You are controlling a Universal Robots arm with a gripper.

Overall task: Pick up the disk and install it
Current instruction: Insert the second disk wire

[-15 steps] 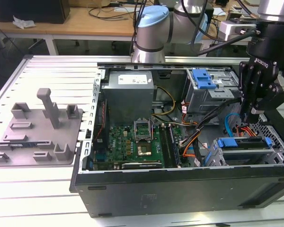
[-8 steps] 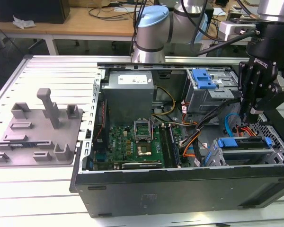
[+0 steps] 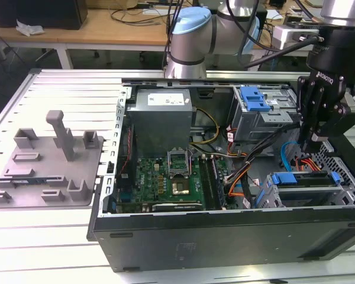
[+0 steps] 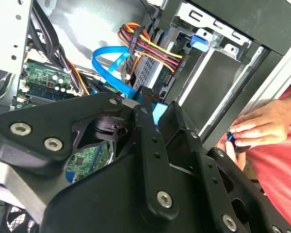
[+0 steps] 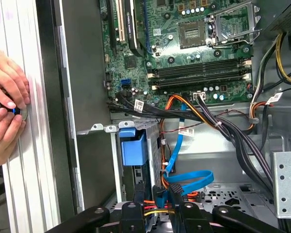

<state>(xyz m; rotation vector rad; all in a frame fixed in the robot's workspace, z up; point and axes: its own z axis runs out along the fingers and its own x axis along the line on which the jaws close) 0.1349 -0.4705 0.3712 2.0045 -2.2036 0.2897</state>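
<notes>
The gripper (image 3: 315, 139) hangs with fingers partly open just above the disk (image 3: 305, 179), seated lengthwise in its bay.

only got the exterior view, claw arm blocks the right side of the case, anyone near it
observer: yes, in the first wrist view a person's hands rest on the table, just outside the case wall.
operator: holding anything
observer: a small item with a blue part, pinched between the fingers; I can't tell what it is.
operator: and the disk
observer: the disk sits in its bay, right against the case wall nearest those hands.
</notes>
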